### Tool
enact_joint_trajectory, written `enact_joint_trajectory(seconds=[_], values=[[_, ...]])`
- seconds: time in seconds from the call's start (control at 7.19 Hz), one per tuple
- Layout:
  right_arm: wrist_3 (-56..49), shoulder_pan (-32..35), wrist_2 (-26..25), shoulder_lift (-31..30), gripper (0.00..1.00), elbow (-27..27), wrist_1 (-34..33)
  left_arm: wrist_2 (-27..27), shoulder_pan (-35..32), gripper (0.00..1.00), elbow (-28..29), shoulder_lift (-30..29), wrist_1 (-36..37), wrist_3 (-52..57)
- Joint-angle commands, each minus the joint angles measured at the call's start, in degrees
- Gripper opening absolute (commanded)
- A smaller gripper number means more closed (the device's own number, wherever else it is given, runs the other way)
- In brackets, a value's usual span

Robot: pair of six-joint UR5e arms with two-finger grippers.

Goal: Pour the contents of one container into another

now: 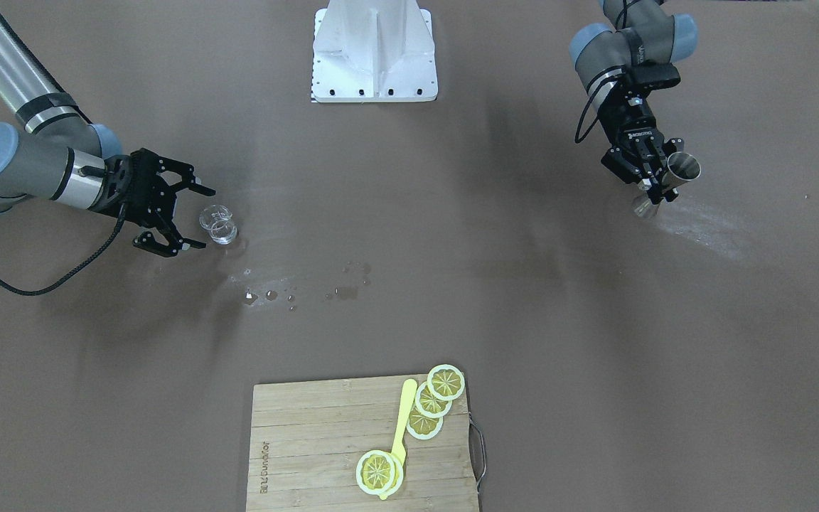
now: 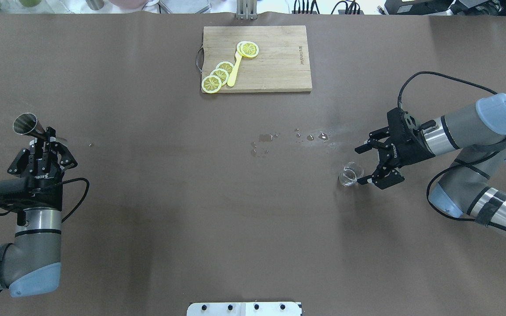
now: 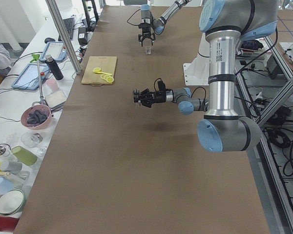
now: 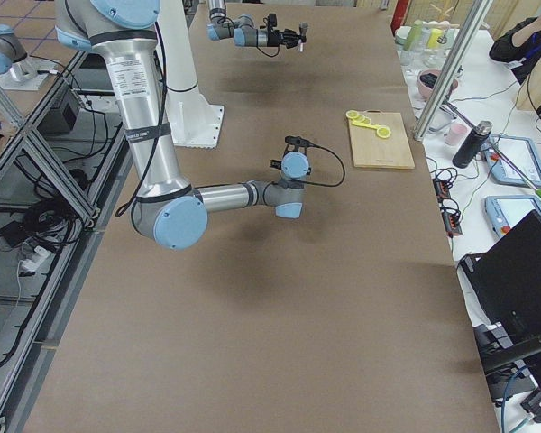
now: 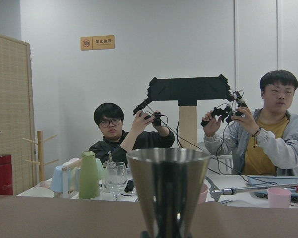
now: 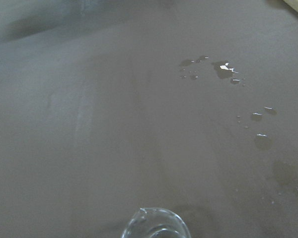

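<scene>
The step in hand is the release of the glass cup [image 2: 350, 174], and it is already made. The right fingers [image 2: 382, 179] are spread wide and hold nothing. The cup stands upright on the bench [image 2: 191, 210] just ahead of their tips, nearer 1 finger than the other and no longer between the 2. The right wrist view shows only its rim at the bottom edge.

The left fingers [image 2: 44, 140] are clamped on the narrow waist of the jigger [image 2: 25, 123], with 1 cone above them, mouth up, and 1 below. They appear to hold it clear of the bench. It is well apart from the cup, across the bench.

Droplets [image 2: 310, 137] lie on the bench beyond the right fingers, so the cup may be wet and slippery.

Next, I judge, the right fingers must draw back, open and empty, leaving the cup on the bench.
</scene>
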Motion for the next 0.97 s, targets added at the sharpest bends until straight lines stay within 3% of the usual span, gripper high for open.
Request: enact_joint_trajectory(seconds=[0.0,0.14,0.42,0.56,0.83], values=[[5.45,4.41,0.97,0.04,1.00,-0.42,-0.09,0.62,0.15,0.00,-0.81,-0.07,7.14,-6.12],[9.21,8.61,0.80,0.04,1.00,-0.42,-2.96,0.88,0.76,0.00,-1.42,-0.07,11.94,-9.77],[9.08,19.07,0.53,1.26,1.00,0.36,-15.49,4.13,1.21,0.00,-2.65,-0.07,25.90,-24.18],[8.98,22.07,-0.25,1.88,1.00,2.54,-23.04,4.05,1.21,0.00,-2.92,-0.42,26.39,-26.92],[9.42,25.51,-5.50,0.83,1.00,9.74,-44.19,2.65,1.29,0.00,-3.36,-1.21,31.04,-29.58]])
